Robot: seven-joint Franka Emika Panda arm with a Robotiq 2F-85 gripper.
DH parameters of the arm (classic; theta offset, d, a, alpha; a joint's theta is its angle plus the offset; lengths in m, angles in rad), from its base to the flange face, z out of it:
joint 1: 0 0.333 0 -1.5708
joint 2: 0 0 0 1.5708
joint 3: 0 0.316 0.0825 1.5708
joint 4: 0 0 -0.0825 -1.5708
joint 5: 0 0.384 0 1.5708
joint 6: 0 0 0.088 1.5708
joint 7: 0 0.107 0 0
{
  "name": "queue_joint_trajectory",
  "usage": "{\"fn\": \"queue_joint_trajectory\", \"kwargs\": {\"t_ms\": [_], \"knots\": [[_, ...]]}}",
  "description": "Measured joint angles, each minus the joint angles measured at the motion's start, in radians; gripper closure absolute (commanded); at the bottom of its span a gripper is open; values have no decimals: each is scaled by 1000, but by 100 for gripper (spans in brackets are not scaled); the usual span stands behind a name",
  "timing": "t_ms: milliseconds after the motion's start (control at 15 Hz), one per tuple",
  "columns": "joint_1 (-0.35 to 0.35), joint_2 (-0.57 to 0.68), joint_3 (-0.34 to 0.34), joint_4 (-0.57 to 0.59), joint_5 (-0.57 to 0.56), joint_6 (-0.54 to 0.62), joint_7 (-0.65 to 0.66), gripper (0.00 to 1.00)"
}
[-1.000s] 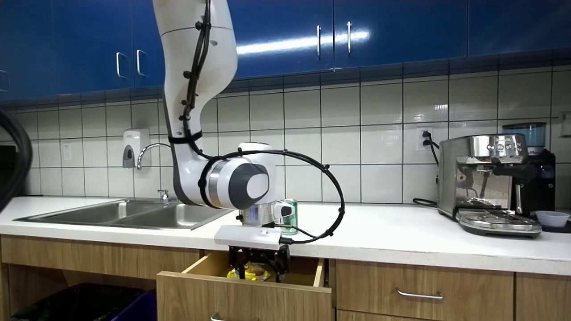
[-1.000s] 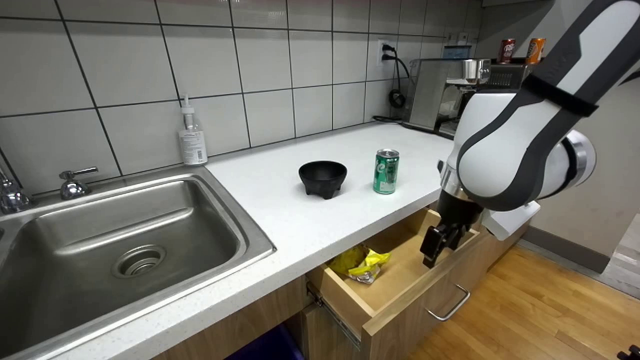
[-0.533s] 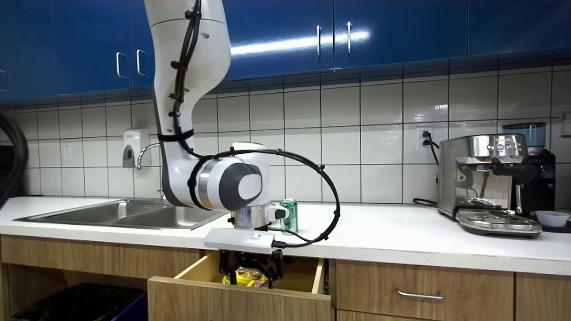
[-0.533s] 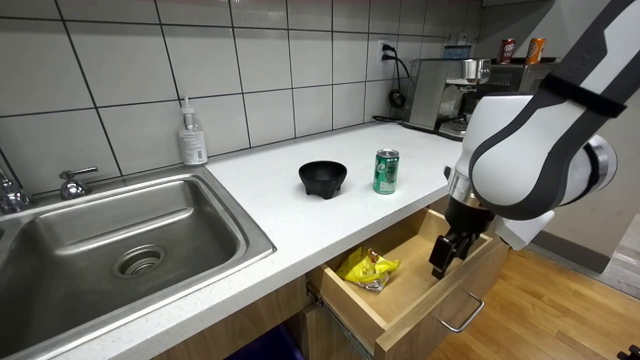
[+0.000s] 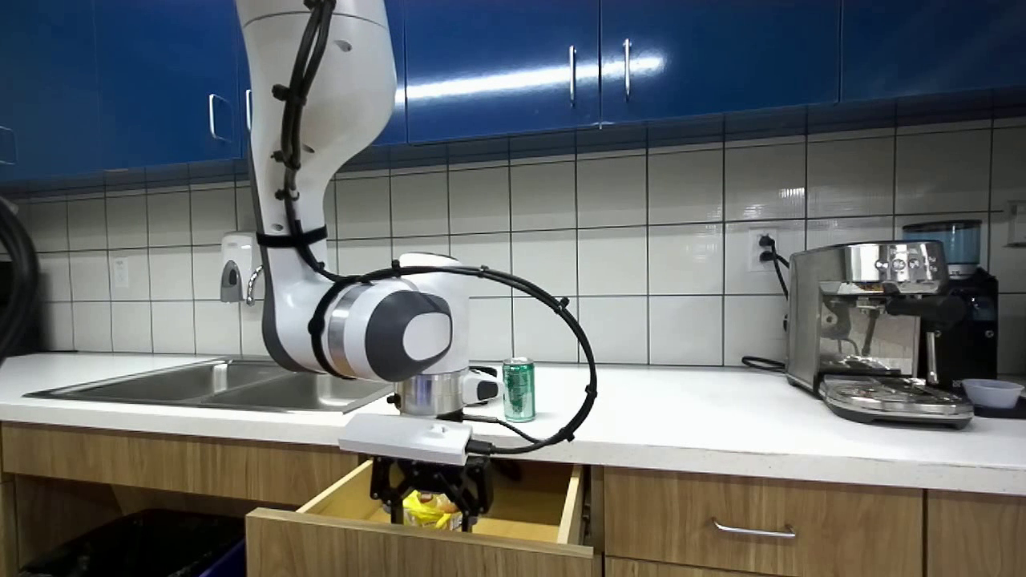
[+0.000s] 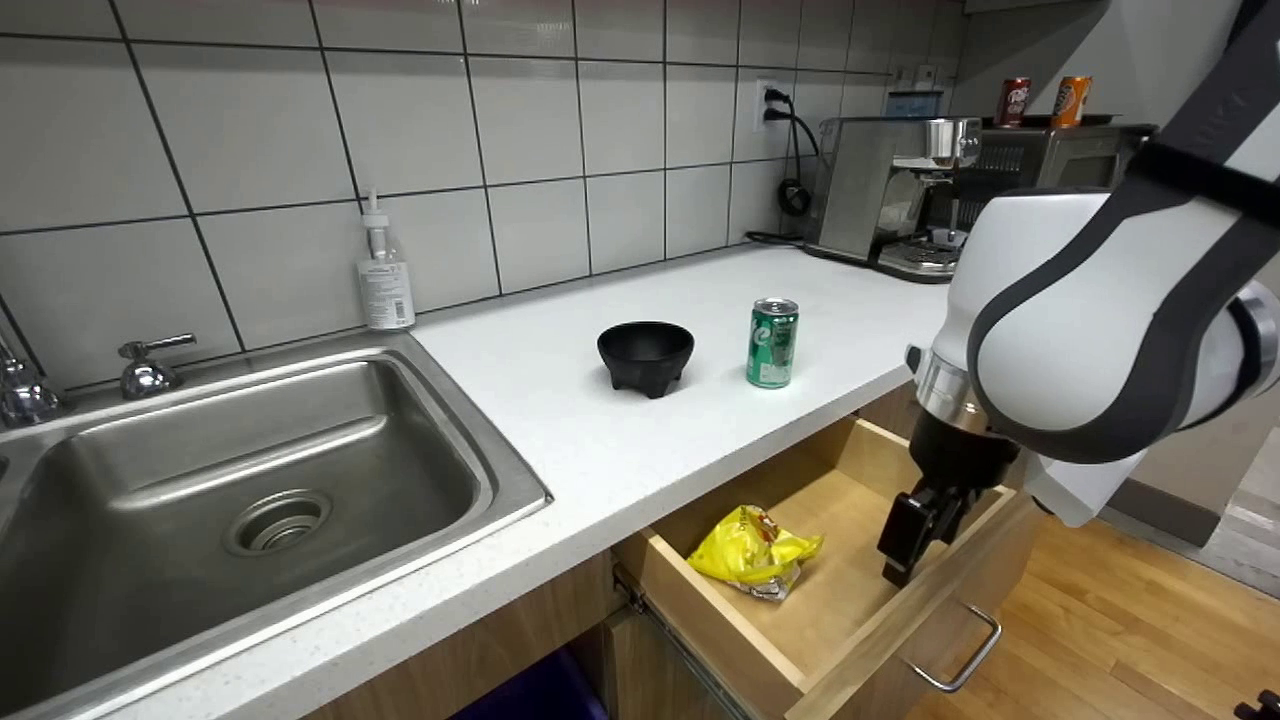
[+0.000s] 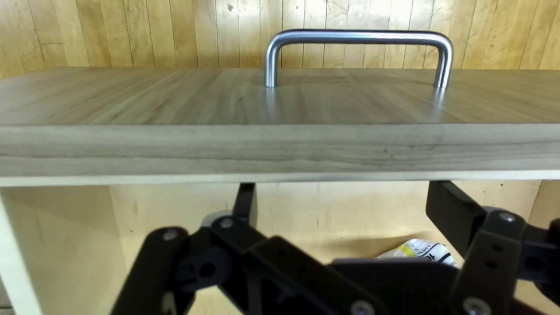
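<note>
Spread wide and empty just inside the drawer front [image 7: 280, 151], the hand [image 7: 342, 188] seems at the pull-out step, next needing outward force.

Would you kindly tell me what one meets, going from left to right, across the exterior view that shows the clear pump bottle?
Faucet lever → pump bottle → black bowl → yellow packet → gripper → orange can

The bag [image 7: 419, 250] bears what reads as "16" in black print.
</note>
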Motion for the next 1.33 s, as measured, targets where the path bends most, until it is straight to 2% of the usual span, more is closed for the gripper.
{"fn": "queue_joint_trajectory", "kwargs": {"t_ms": [467, 1333], "knots": [[1, -55, 47, -77, 44, 0, -2, 0], [19, -99, 31, -122, 44, -3, -2, 0]]}}
